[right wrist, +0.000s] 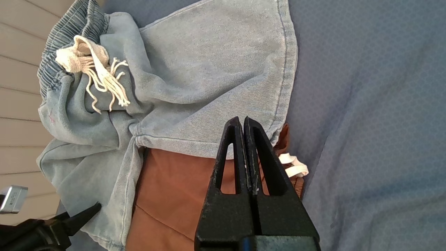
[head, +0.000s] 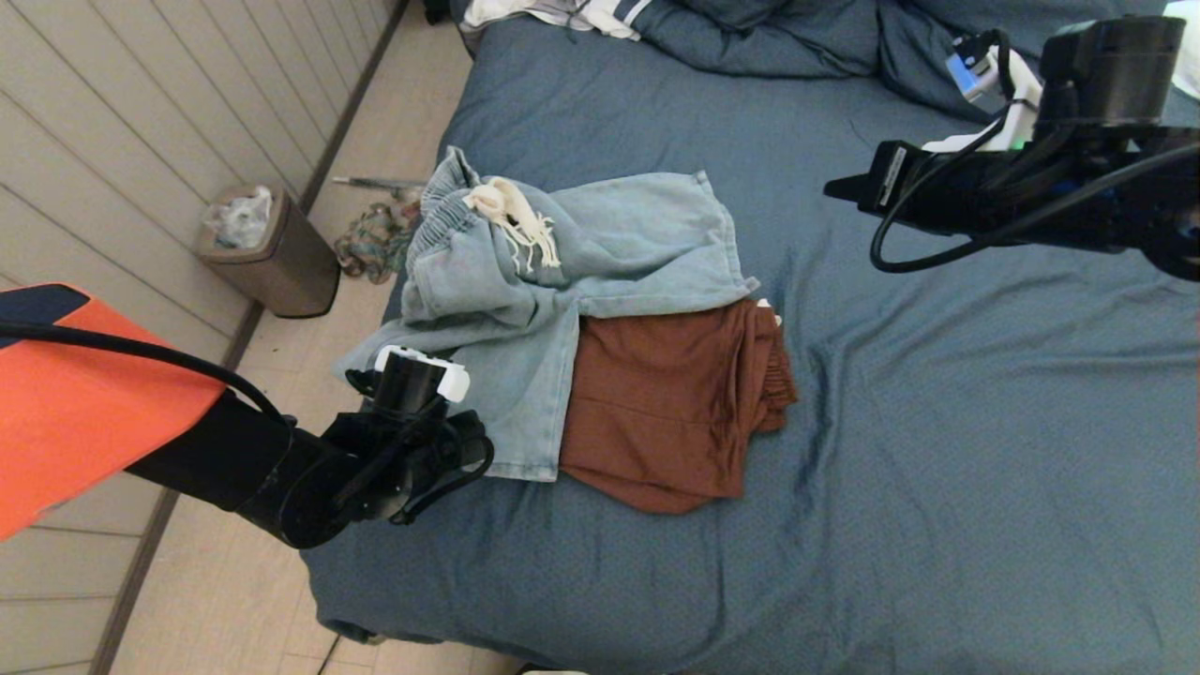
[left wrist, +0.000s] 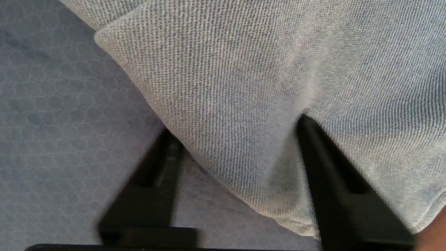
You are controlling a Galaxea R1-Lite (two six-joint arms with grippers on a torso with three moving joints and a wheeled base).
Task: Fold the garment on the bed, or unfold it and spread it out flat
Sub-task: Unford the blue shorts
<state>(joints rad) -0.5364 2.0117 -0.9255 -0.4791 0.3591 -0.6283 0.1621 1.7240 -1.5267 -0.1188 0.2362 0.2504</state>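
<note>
Head view shows the bed filling most of the scene, its slate-blue cover wrinkled, with bunched blue bedding at the far end. Near the bed's left edge lies a pair of light-blue denim shorts, crumpled at the elastic waistband, where a cream drawstring lies loose on top. One leg spreads toward the bed's middle; the other runs toward the near edge. The shorts partly overlie a rust-brown garment, which appears already folded. The left gripper is low at the near leg hem, by the bed's left edge; the left wrist view shows its fingers spread wide, one on either side of a corner of denim, not yet closed on it. The right gripper hangs above the bed, well apart from the cloth, on the right; its fingers are pressed together with nothing between them. On the floor beside the bed stand a small bin and a heap of patterned cloth. Judgement: the task is at an early stage. The shorts are neither folded nor spread flat; the waistband remains bunched and the legs lie askew. A grasp of the near hem looks to be the step in hand, with all smoothing or folding left to do.
</note>
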